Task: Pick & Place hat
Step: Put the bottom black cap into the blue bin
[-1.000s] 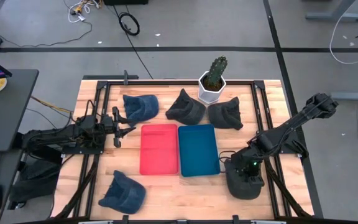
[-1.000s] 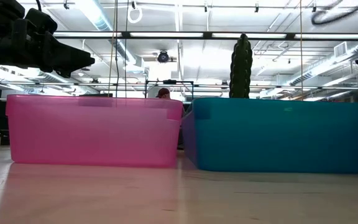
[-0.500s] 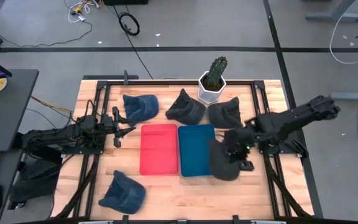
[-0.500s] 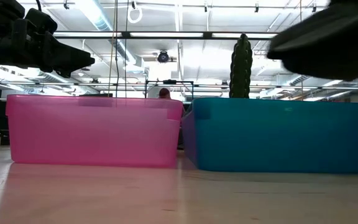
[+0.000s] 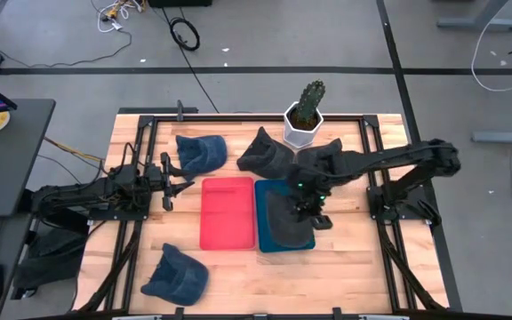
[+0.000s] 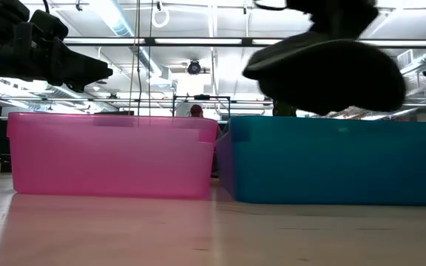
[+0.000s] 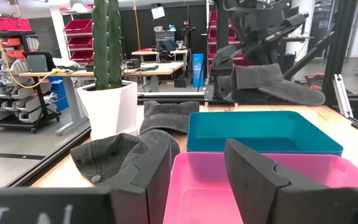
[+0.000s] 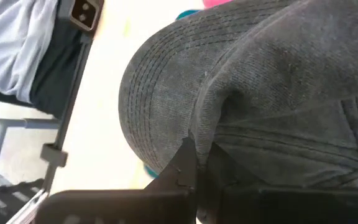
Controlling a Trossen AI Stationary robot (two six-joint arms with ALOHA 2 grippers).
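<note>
One dark grey hat [image 5: 286,222] is hanging from my right gripper [image 5: 312,210], fingers pinching its fabric, directly above the teal bin [image 5: 268,191] & not yet inside. It's sagging around the pinch in the low view, so I'm judging it light, soft, floppy w/ a stiffer brim; gripping at the crown seam seems safest, since loose cloth could slip. My left gripper [image 5: 169,180] is waiting beside the pink bin [image 5: 228,213], fingers spread w/ nothing between. No brand, label or readable writing is showing on hat or bins.
</note>
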